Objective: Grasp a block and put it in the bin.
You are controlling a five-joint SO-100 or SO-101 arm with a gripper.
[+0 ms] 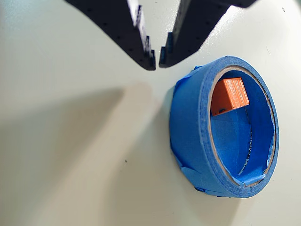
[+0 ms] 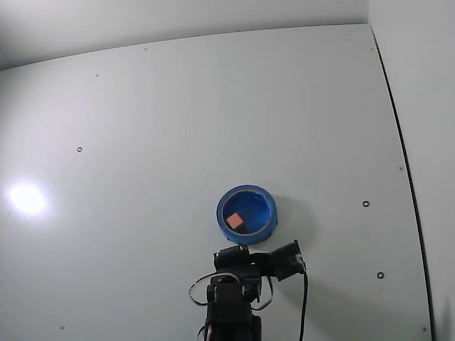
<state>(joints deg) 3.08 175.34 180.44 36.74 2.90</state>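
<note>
The block (image 1: 229, 95) is a small orange-pink cube lying inside the bin (image 1: 193, 127), a round blue ring with low walls. It rests against the bin's inner wall. The fixed view shows the block (image 2: 234, 221) on the floor of the bin (image 2: 264, 213), toward its left side. My gripper (image 1: 157, 59) hangs above and to the left of the bin's rim in the wrist view. Its dark fingertips are almost touching, with nothing between them. Seen from the fixed camera, my gripper (image 2: 237, 251) sits just below the bin's near edge.
The white table (image 2: 142, 142) spreads wide around the bin, with small screw holes (image 2: 365, 204) scattered over it. A dark seam (image 2: 402, 156) runs down the right side. The arm's base and cables (image 2: 231, 298) fill the bottom centre.
</note>
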